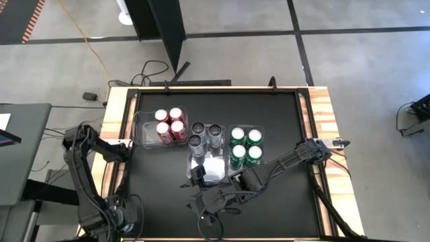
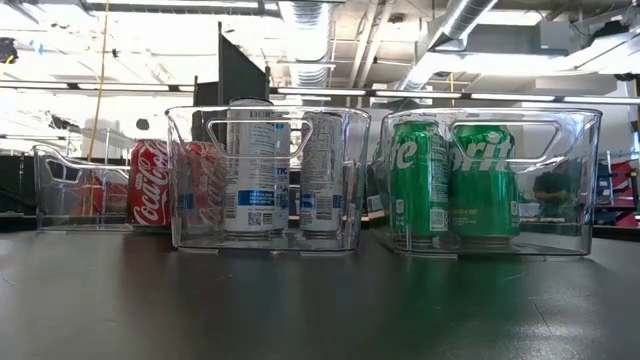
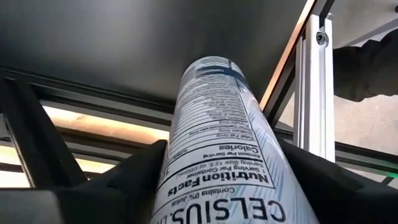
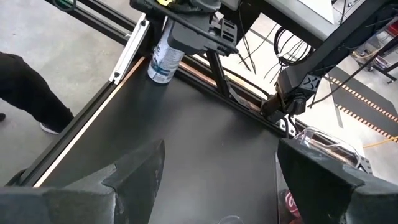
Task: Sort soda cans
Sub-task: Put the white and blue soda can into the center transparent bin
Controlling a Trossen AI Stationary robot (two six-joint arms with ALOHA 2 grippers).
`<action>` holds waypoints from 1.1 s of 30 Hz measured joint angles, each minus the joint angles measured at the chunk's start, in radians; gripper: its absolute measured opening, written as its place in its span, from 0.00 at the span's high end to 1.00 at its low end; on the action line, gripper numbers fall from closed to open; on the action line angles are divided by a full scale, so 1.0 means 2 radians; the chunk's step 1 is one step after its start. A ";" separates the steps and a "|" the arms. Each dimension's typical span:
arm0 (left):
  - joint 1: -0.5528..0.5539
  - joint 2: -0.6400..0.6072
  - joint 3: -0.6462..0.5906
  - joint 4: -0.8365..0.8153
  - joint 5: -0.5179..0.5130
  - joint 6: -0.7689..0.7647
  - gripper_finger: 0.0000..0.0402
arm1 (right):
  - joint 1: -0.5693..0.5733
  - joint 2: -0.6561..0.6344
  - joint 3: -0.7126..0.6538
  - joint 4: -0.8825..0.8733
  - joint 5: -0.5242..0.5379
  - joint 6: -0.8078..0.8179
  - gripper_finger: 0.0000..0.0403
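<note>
Silver can (image 3: 214,124): clamped upright-to-tilted in the left pincer (image 4: 171,43) at the near left corner of the surface (image 1: 269,202), right by the edge rail and well apart from the bins. Whether its base touches the surface you cannot tell.

Right pincer (image 4: 221,180): fingers spread wide, empty, hanging over the surface in front of the bins.

Sorted so far: red cans (image 1: 169,125) in the left bin (image 1: 138,124), silver cans (image 1: 206,134) in the middle bin (image 1: 190,158), green cans (image 1: 245,146) in the right bin (image 1: 262,131).

Hazards, as judged:
- A slip at this edge likely sends the can to the floor, near the person's leg (image 4: 34,93).
- Your path to the middle bin passes close to the right arm; expect a clash unless it clears.
- The bin walls stand tall, so a low approach would strike the rim or topple standing cans.

Surface: black mat, wood border, metal rails.

Room: concrete floor, loose cables, a dark partition, ceiling ducts.
</note>
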 joint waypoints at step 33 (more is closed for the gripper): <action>0.090 -0.010 0.131 -0.193 -0.034 0.129 0.40 | 0.024 -0.023 0.000 -0.032 0.044 -0.018 0.18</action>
